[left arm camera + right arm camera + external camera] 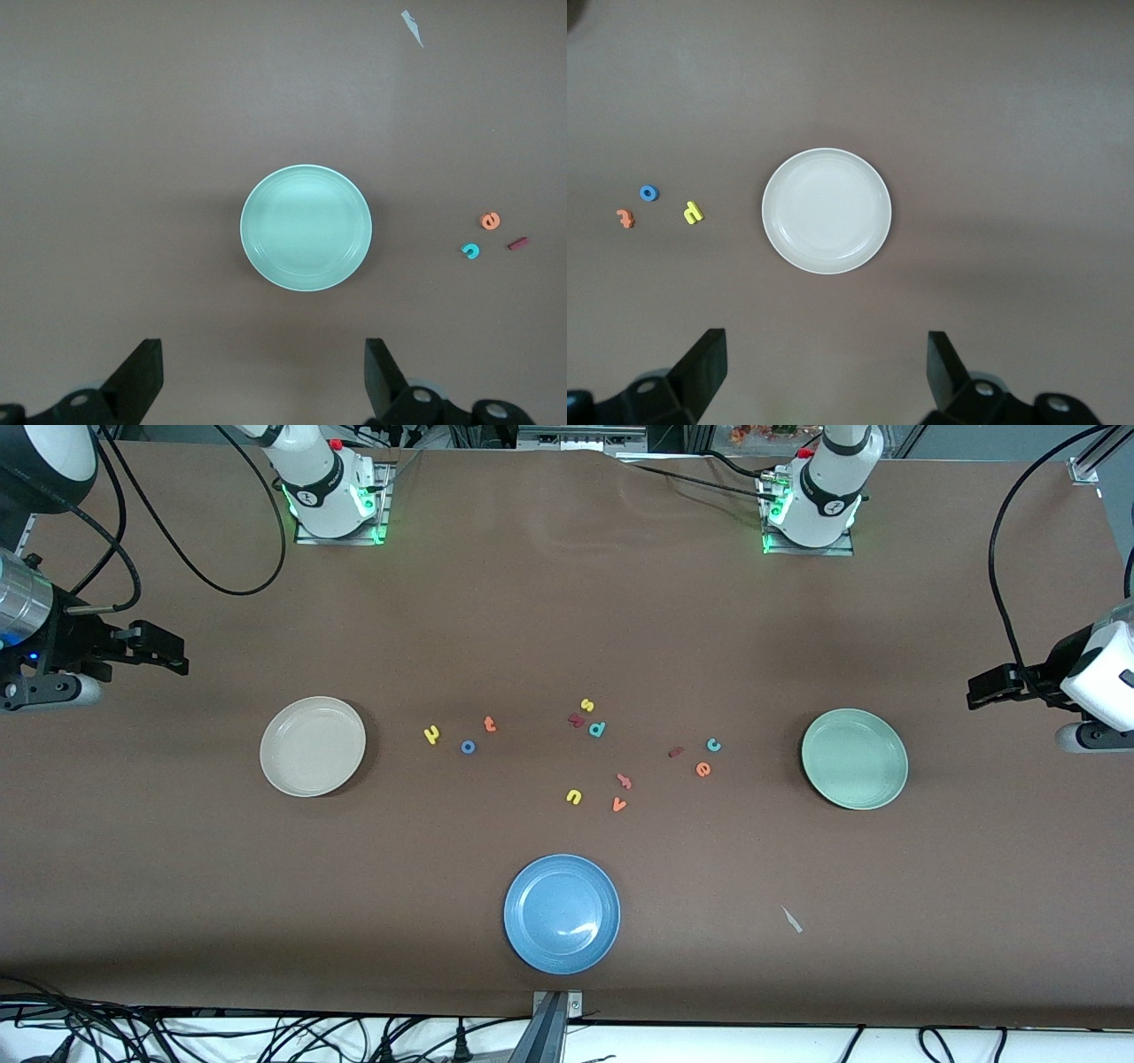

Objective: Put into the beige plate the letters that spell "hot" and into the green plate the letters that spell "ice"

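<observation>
Both hands wide, nothing sorted yet.
My right hand [819, 376] should drop squarely over the yellow h [431, 734] (mid-left of the frame); left hand [261, 381] waits, open.

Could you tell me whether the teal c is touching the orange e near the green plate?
Apart. The left wrist view shows bare table between the teal c and the orange e; the front view agrees.
</observation>
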Tool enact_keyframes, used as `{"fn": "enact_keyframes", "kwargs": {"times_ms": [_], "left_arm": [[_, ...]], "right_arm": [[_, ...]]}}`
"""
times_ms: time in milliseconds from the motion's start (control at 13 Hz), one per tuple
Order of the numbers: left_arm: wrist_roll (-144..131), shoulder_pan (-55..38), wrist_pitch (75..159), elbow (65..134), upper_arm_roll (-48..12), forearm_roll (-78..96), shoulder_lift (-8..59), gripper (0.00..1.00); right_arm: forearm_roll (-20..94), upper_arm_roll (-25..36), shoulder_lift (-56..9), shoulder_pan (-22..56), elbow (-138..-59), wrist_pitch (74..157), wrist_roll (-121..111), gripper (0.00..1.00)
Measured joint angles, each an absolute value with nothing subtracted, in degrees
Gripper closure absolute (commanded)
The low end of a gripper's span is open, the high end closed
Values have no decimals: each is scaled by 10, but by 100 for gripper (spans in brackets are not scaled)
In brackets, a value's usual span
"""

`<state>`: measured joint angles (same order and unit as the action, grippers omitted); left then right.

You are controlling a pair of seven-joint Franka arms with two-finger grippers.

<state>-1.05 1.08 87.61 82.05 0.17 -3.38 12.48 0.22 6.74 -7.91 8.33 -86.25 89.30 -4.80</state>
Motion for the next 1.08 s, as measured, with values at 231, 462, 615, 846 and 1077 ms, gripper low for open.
{"fn": "enact_keyframes", "kwargs": {"times_ms": [231,462,615,846,1077], "left_arm": [[-11,11,876,821,2,-34,125,0],[-11,11,876,821,2,-34,125,0],[-11,10,876,821,2,-34,125,0],[-11,10,876,821,2,-34,126,0],[-11,10,876,822,2,-34,127,0]], "right_arm": [[2,67,-79,83,-863,892,-48,0],[2,68,-79,83,-862,892,-52,0],[2,68,-79,83,-862,892,-62,0],[2,68,-79,83,-862,892,-71,0],[2,68,-80,83,-863,892,-74,0]]}}
